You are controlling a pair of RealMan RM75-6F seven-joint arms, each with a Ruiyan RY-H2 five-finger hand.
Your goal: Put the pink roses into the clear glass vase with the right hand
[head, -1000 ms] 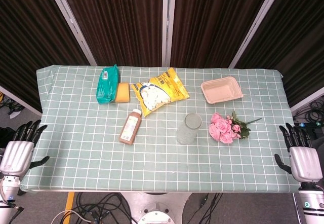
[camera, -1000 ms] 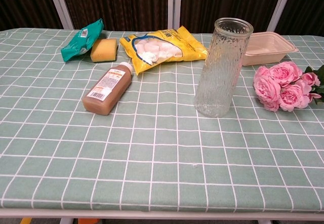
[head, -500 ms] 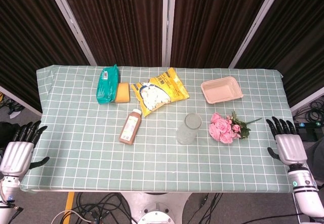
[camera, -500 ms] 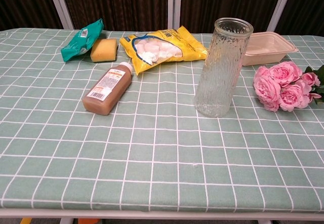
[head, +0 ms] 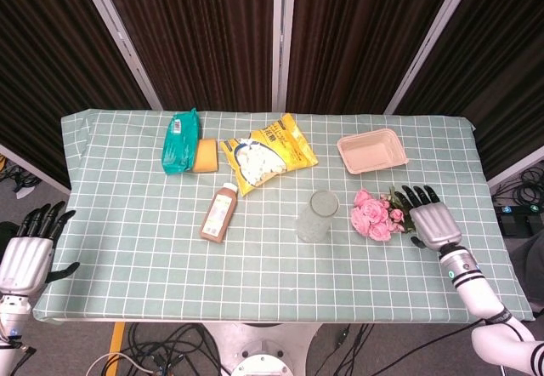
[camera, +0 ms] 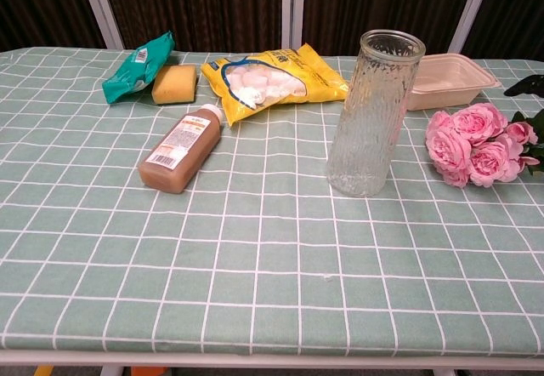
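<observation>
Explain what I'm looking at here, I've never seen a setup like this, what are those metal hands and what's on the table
These are two cameras on a two-armed robot: one looks down from its head, one looks across from its chest. The right hand hovers open over the stems of the pink roses, holding nothing. The left hand waits, open, off the table's corner. On the checked tablecloth stand a clear glass vase, upright and empty, with a brown bottle lying down, a yellow snack bag, a green packet, a yellow sponge and a beige tray.
</observation>
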